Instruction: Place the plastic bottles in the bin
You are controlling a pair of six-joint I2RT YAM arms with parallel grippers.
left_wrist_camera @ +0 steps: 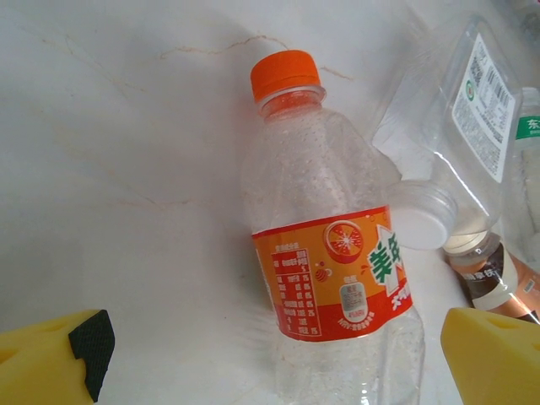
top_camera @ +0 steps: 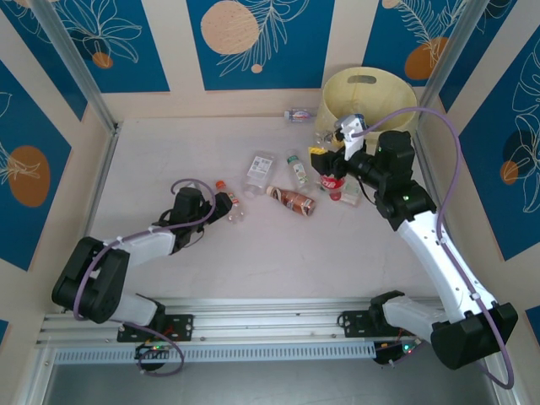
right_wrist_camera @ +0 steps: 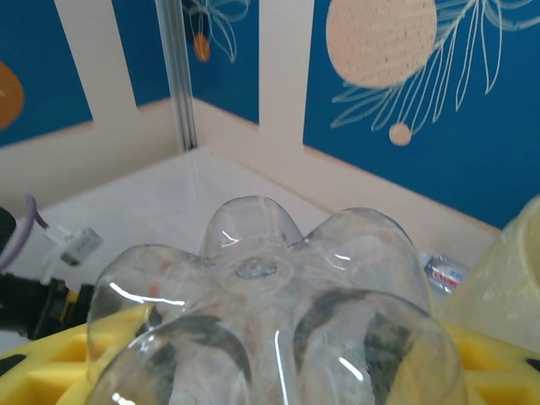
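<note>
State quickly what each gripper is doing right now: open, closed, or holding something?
Left gripper: open, above the orange-capped bottle, not gripping it.
Right gripper: closed on a clear bottle.

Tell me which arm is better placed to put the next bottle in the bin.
Right. The right gripper is shut on a clear bottle, close beside the bin. The left gripper is open over an orange-capped bottle lying on the table, far from the bin.

— Where do we have room?
— The table [top_camera: 278, 261] lies bare near us and on our left. Mid-table, scattered bottles [top_camera: 292, 200] block us; the bin [top_camera: 363, 93] closes our far right corner.
</note>
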